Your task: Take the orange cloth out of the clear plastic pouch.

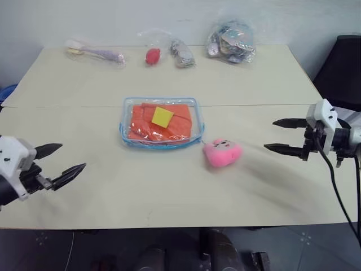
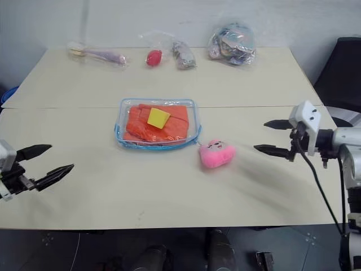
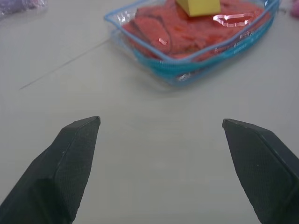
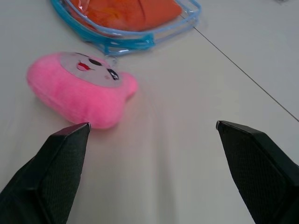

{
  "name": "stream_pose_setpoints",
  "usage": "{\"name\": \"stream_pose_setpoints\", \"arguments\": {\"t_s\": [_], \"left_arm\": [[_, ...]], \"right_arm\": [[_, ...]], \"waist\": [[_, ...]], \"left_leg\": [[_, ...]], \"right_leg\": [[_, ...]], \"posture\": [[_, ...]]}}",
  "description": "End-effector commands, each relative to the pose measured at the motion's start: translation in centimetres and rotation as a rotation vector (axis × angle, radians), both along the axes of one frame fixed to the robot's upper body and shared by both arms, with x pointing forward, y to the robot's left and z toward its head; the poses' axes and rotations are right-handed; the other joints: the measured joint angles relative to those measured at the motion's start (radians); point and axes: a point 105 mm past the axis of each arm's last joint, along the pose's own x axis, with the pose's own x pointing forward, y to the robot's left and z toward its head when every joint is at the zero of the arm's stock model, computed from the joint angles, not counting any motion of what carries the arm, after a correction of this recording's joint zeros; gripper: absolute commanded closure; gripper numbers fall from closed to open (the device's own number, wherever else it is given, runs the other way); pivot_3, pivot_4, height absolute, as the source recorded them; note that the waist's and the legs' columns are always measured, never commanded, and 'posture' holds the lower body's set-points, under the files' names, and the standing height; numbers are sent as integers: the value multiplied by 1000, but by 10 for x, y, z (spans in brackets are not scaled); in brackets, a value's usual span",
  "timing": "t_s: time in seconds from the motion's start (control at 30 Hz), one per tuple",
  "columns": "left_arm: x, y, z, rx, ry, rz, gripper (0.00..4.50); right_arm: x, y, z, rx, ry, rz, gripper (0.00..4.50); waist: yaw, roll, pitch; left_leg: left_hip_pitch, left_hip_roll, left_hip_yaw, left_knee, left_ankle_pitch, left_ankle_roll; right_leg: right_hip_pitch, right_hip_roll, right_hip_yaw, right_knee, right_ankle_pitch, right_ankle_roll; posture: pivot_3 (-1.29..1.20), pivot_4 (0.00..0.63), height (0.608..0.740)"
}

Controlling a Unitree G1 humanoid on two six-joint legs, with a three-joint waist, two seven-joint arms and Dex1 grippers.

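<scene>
The clear plastic pouch (image 1: 194,121) with light-blue edging lies flat in the middle of the table. Inside it rests the folded orange cloth (image 1: 141,129), with a small yellow square (image 1: 162,117) on top. My left gripper (image 1: 66,159) hovers open near the table's front left, well short of the pouch, with nothing between its fingers. My right gripper (image 1: 274,135) stands open at the right, pointing toward the pouch, also empty. The pouch (image 3: 196,70) shows ahead of the left fingers (image 3: 77,154), and its corner (image 4: 128,39) lies beyond the right fingers (image 4: 65,158).
A pink plush toy (image 1: 221,152) lies just right of the pouch, between it and my right gripper. Along the far edge sit several thin clear bags (image 1: 231,40) holding small items, among them a red one (image 1: 152,56). A seam (image 1: 73,106) crosses the table.
</scene>
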Motion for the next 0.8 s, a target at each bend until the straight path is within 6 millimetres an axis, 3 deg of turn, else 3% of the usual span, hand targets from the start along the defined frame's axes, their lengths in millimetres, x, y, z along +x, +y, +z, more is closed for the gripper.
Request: {"name": "stream_pose_setpoints", "arguments": {"t_s": [0.03, 0.13, 0.27, 0.43, 0.5, 0.67, 0.8], "left_arm": [[29, -41, 20, -80, -61, 12, 45], [60, -72, 24, -117, -50, 63, 45], [86, -109, 21, -92, -23, 71, 45], [118, -125, 14, -64, -29, 168, 45], [128, -140, 8, -40, -24, 155, 45], [143, -171, -4, -25, -7, 96, 45], [151, -176, -9, -22, -2, 98, 45]], "right_arm": [[-18, 47, 32, 138, -104, 76, 0], [-32, 79, 35, 206, -112, 113, 0], [-48, 103, 32, 243, -97, 159, 0], [-49, 107, 32, 258, -102, 142, 0], [-48, 105, 33, 268, -105, 127, 0], [-49, 105, 34, 277, -112, 130, 0], [-50, 105, 34, 281, -113, 129, 0]], "waist": [[9, 0, 0], [17, 0, -1], [19, -1, -1], [19, -2, -1], [20, -2, -1], [21, -2, -1], [21, -2, -1]], "left_leg": [[0, 0, -1, 1, 0, 0], [0, -5, -6, 2, 0, -1], [0, -6, -7, 2, 0, -1], [0, -7, 0, 2, 1, -1], [0, -7, 1, 3, 1, -1], [0, -7, 2, 3, 1, -1], [0, -6, 2, 3, 1, 0]], "right_leg": [[1, 0, 0, 0, 0, 0], [2, 1, 2, 2, 1, 0], [0, 2, 1, 2, 1, 0], [0, 3, 0, 1, 1, 0], [1, 3, 1, 1, 1, 0], [1, 3, 1, 0, 2, 0], [1, 3, 1, 1, 2, 0]], "posture": [[0, 150, 740], [0, 150, 740], [0, 150, 740], [0, 150, 740], [0, 150, 740], [0, 150, 740], [0, 150, 740]]}}
